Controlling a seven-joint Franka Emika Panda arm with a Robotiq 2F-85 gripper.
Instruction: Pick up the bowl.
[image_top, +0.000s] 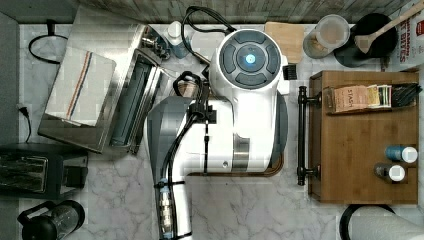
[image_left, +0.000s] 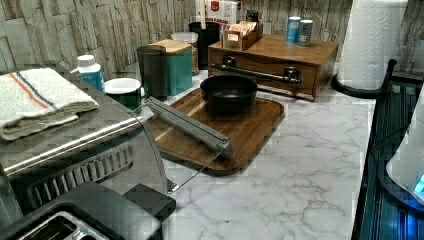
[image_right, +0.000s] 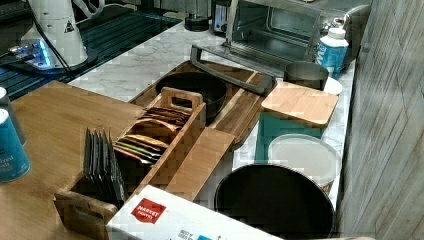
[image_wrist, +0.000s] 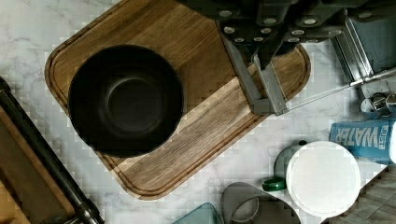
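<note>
The bowl (image_wrist: 125, 99) is round, black and glossy, and stands upright on a wooden board (image_wrist: 201, 135), near the board's end by the drawer chest. It also appears in the left view as the bowl (image_left: 228, 92) on the board (image_left: 250, 135), and in the right view as the bowl (image_right: 192, 86) behind the tea box handle. My gripper (image_wrist: 270, 44) hangs well above the board, off to the side of the bowl and over the oven door's handle, touching nothing. In the top view my arm (image_top: 240, 100) covers the bowl.
A toaster oven (image_left: 75, 135) has its glass door open, with the grey handle (image_left: 192, 127) resting over the board. The wooden drawer chest (image_left: 272, 62), teal canister (image_left: 167, 67), green mug (image_wrist: 322, 177), water bottle (image_wrist: 362, 140) and paper towel roll (image_left: 370, 42) ring the board. Bare marble (image_left: 280, 190) lies in front.
</note>
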